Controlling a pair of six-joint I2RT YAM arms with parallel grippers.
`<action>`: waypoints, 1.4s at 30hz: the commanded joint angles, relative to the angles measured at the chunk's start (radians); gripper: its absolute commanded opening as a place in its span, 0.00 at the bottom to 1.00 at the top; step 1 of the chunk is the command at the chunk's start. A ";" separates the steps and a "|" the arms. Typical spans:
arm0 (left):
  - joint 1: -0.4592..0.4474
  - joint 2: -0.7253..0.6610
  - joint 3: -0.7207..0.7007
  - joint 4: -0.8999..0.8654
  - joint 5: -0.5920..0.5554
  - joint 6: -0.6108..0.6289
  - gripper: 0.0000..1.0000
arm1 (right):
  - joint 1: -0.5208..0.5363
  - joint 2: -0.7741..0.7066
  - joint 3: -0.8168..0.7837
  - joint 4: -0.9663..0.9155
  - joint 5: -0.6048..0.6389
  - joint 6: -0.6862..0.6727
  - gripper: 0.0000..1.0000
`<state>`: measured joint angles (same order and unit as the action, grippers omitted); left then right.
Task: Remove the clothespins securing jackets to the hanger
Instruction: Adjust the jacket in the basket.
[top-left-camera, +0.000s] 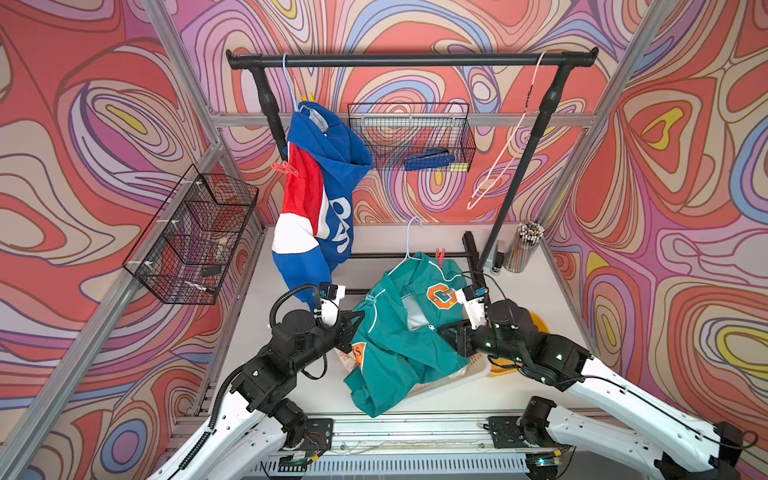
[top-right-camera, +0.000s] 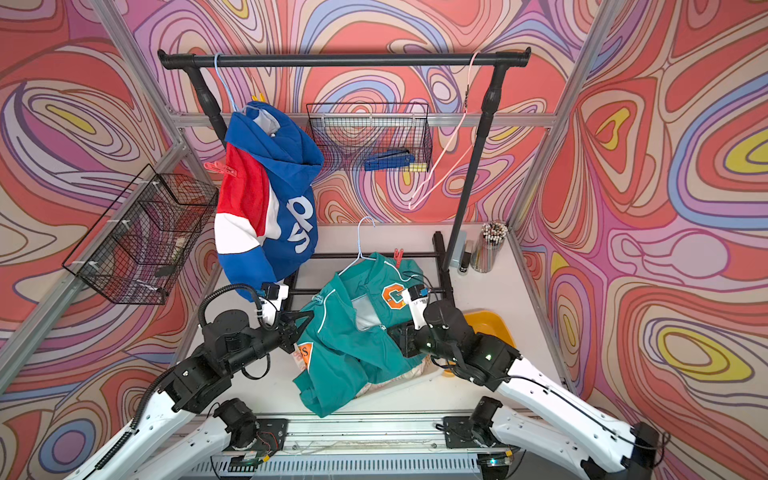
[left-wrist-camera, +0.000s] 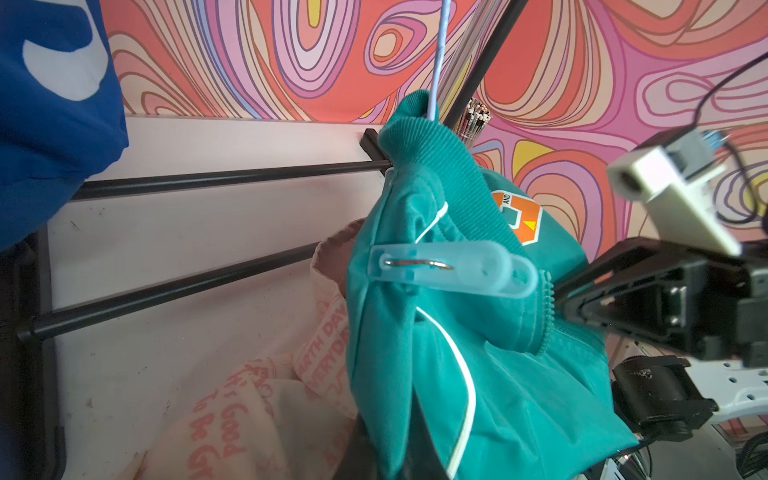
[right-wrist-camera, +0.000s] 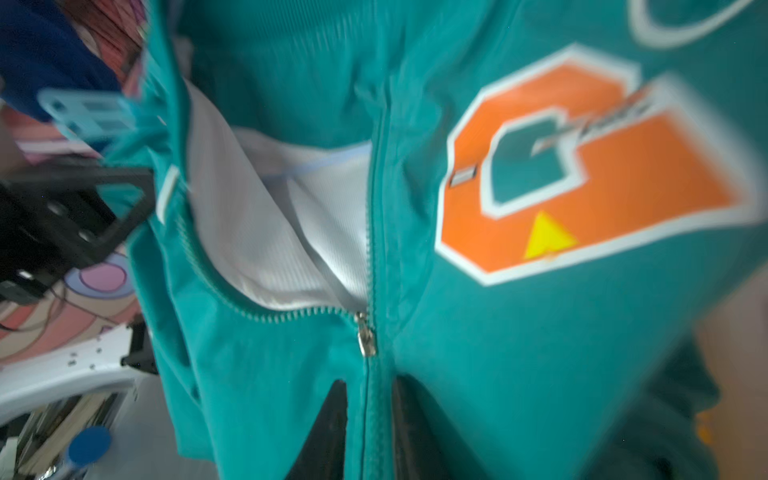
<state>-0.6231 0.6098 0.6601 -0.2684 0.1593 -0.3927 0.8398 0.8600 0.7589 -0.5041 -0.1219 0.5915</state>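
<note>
Left hand (top-left-camera: 358, 319) is clenched on the teal jacket (top-left-camera: 399, 353) at its shoulder, just beside the light-blue clothespin (left-wrist-camera: 449, 272) clipped there. Right hand (right-wrist-camera: 370, 432) straddles the teal jacket's zipper; we can't tell if it's gripping. Red clothespin (top-left-camera: 439, 257) sits on the teal jacket's far shoulder.

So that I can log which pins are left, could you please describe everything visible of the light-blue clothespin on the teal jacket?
The light-blue clothespin is translucent plastic with a metal spring ring showing on its side. It is clamped on a bunched fold of the teal jacket beside white piping, its handle end sticking out free. No claw touches it; the left claw pinches jacket fabric nearby.
</note>
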 joint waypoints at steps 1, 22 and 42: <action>-0.003 0.016 0.032 0.099 0.003 0.021 0.00 | 0.013 0.080 -0.086 0.141 -0.035 0.044 0.18; -0.004 0.037 -0.025 0.169 0.003 -0.018 0.00 | 0.102 0.178 0.016 0.193 0.380 0.023 0.51; -0.003 0.044 0.012 0.133 -0.002 -0.003 0.00 | 0.501 0.415 0.131 0.193 0.380 0.022 0.98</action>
<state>-0.6239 0.6571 0.6342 -0.1596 0.1589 -0.4133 1.3273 1.2461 0.9173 -0.3511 0.2623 0.5735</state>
